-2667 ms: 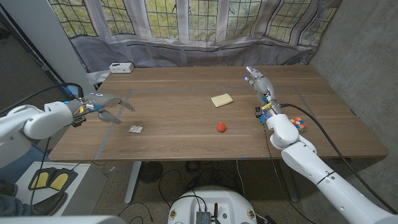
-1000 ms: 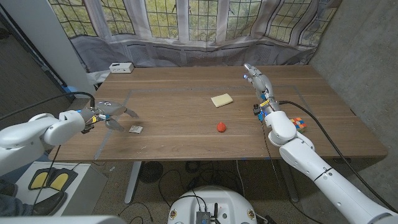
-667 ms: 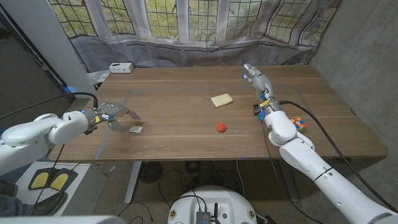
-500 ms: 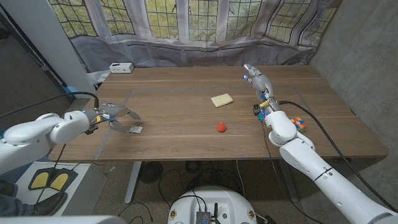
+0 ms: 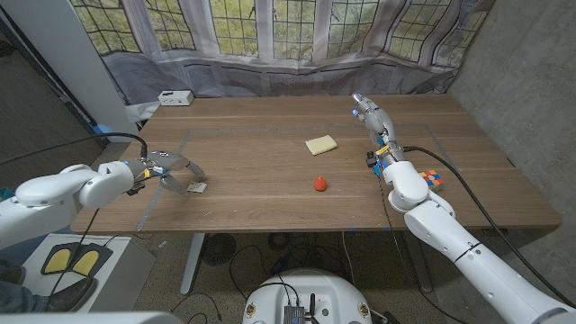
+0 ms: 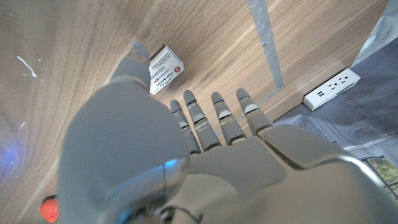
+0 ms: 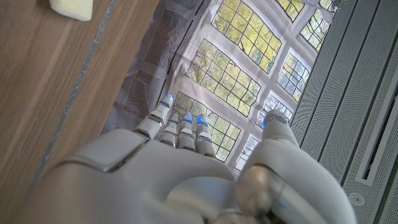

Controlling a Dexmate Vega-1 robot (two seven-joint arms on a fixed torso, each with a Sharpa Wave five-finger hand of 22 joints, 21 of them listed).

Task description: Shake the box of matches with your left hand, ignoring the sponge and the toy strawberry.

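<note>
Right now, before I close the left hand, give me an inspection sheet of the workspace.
Surface: wooden table, tape lines on it.
Job's things: matchbox lying flat near the left front, not yet gripped.
Clutter: sponge mid-table; strawberry in front of it.
Hands: left hand open, fingers spread just beside the matchbox; right hand open, holding nothing, fingers straight.
Cables: black cables along both arms; more under the table.
Surroundings: power strip at the back left corner; cloth printed with leaded windows behind; one coloured puzzle cube beside the right forearm.
</note>
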